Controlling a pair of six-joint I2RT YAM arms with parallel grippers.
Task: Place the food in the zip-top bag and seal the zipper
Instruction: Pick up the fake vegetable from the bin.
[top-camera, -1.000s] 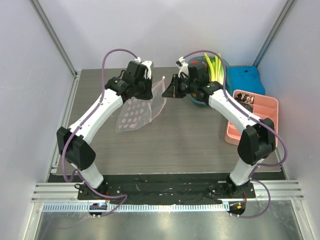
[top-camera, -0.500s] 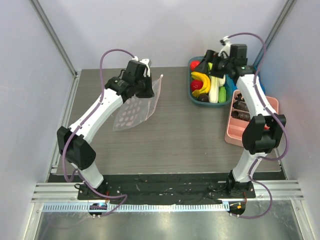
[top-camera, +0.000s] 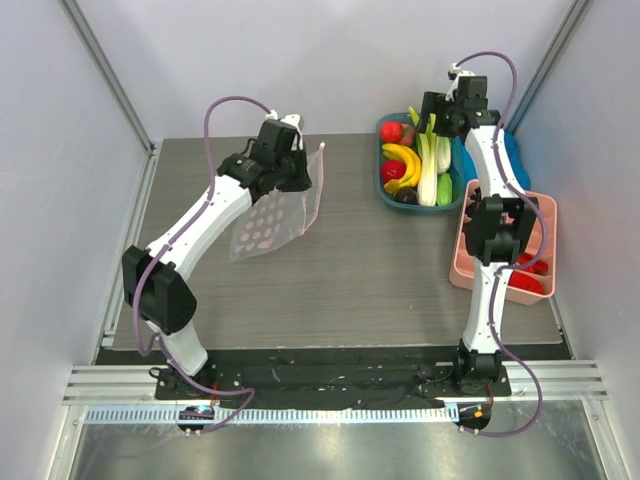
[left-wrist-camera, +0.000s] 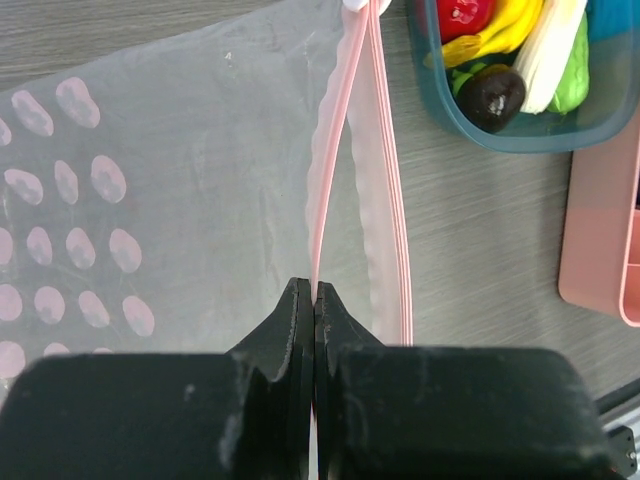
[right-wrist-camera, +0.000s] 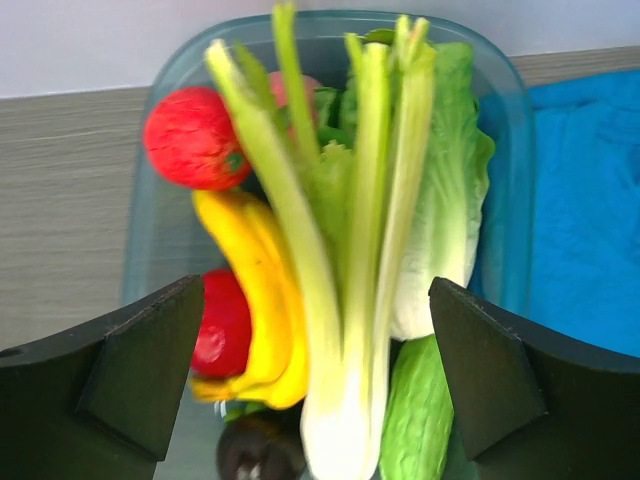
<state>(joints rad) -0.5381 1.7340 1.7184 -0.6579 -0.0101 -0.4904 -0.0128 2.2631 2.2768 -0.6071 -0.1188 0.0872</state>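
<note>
Clear dotted plastic bag (top-camera: 268, 218) held up at the table's left, left gripper (left-wrist-camera: 314, 292) pinched shut on its pink zipper (left-wrist-camera: 335, 150), right gripper (right-wrist-camera: 315, 345) gaping wide over the celery stalk (right-wrist-camera: 372, 170) in the teal tub (right-wrist-camera: 508, 170), and a crooked drop could grab the bananas (right-wrist-camera: 250, 280) too.

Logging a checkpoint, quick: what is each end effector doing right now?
Left end effector: closed, pinching the zip-top bag's pink zipper.
Right end effector: open, empty, over the celery-like stalk.
</note>
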